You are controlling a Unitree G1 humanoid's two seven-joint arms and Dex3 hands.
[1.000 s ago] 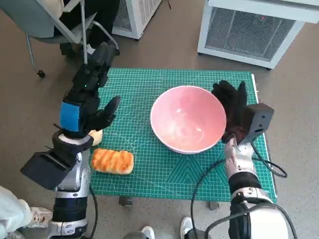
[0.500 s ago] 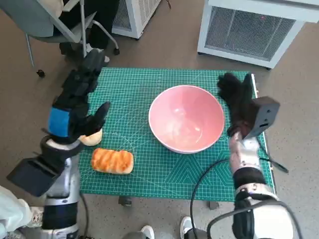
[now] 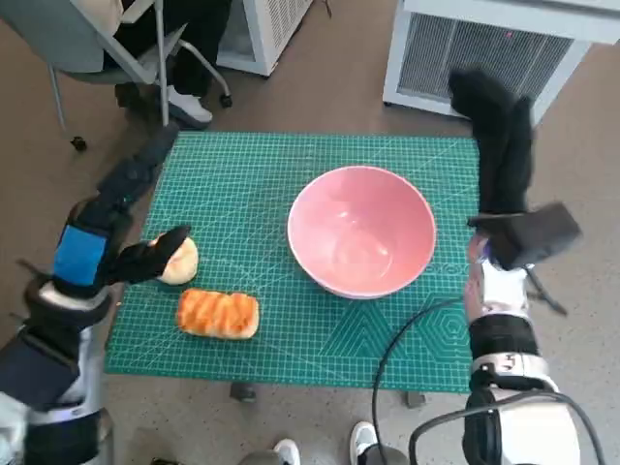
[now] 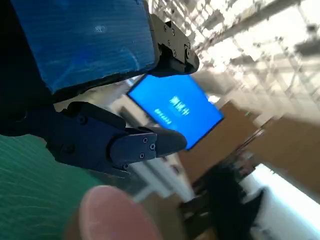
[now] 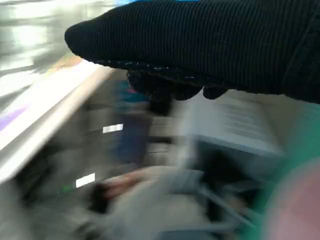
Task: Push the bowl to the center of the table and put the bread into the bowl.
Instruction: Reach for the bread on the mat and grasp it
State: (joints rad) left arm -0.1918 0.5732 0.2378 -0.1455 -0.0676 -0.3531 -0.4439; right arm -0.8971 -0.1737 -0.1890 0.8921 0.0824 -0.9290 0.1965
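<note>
On your counter (image 3: 291, 329), covered by a green cutting mat, the pink bowl (image 3: 361, 231) sits empty near the middle. The bread (image 3: 218, 314), a golden loaf, lies flat well to the left of the bowl, with a small pale bun (image 3: 180, 261) just above it. Your left hand (image 3: 108, 229) hovers by that bun with fingers spread and holding nothing, while your right hand (image 3: 497, 136) is raised to the right of the bowl, fingers straight and empty.
</note>
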